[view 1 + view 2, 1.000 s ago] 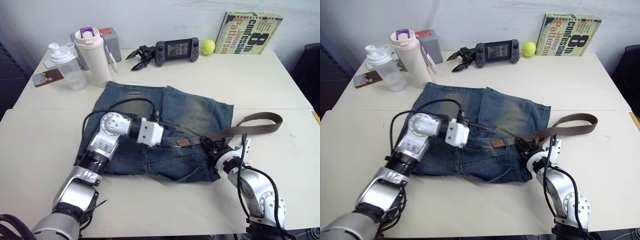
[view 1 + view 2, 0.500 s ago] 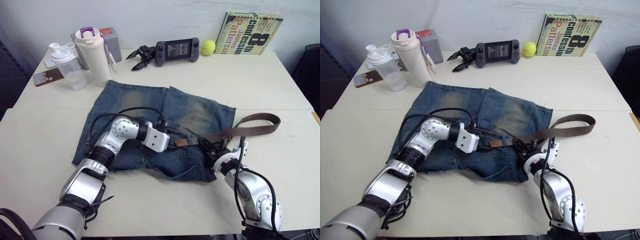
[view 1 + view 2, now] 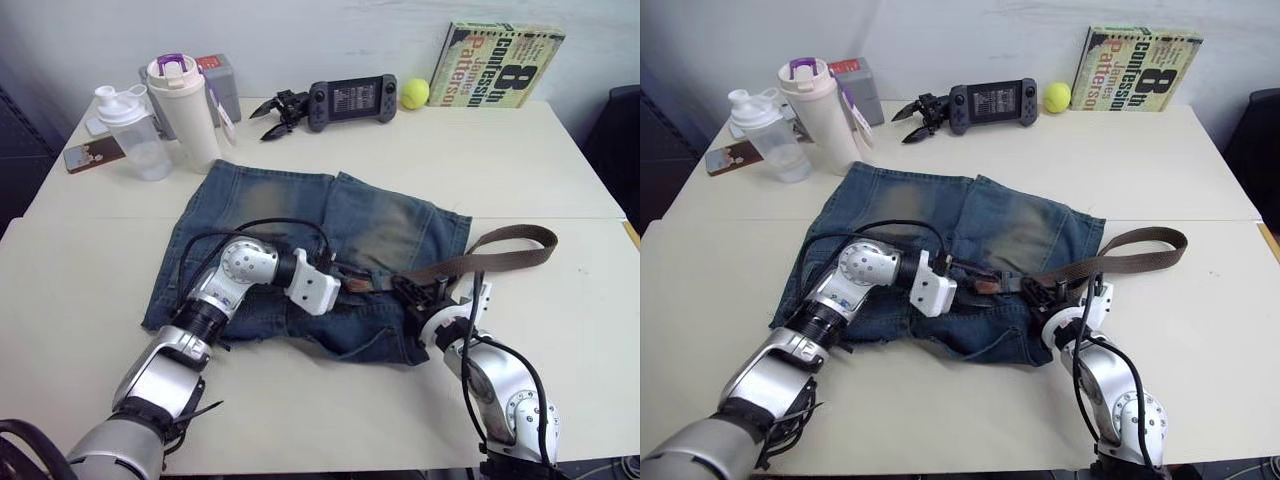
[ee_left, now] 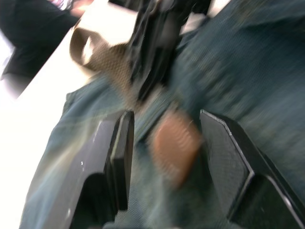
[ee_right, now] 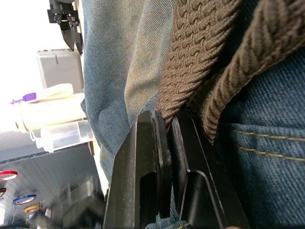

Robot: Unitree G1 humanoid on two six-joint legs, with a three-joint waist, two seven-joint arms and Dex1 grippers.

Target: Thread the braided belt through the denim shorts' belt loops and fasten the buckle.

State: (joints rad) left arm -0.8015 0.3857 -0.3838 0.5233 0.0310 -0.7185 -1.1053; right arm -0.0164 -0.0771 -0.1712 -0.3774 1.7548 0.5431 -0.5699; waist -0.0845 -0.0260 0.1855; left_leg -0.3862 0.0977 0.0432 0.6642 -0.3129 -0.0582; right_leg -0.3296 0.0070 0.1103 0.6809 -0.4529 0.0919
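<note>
The denim shorts [image 3: 390, 225] lie flat in the middle of the table, waistband toward me. The braided belt [image 3: 500, 260] runs from the waistband out to the right, where it curls back in a loop on the table. Its tan leather tip [image 4: 174, 148] lies on the waistband between the fingers of my left gripper [image 3: 352, 282], which is open around it without touching. My right gripper [image 3: 408, 288] sits at the waistband's right end, shut on the belt [image 5: 200, 52] where it meets the denim. I cannot make out the buckle or the belt loops.
Along the table's far edge stand a white bottle [image 3: 188, 110], a clear shaker [image 3: 135, 130], a phone [image 3: 85, 155], a grey box [image 3: 222, 85], a black clamp [image 3: 280, 105], a game console [image 3: 352, 100], a tennis ball [image 3: 415, 93] and a book [image 3: 505, 65].
My left gripper has moved down a little at the tan tip. The shorts' near left edge has shifted and bunched. My right gripper has edged slightly left with the belt.
</note>
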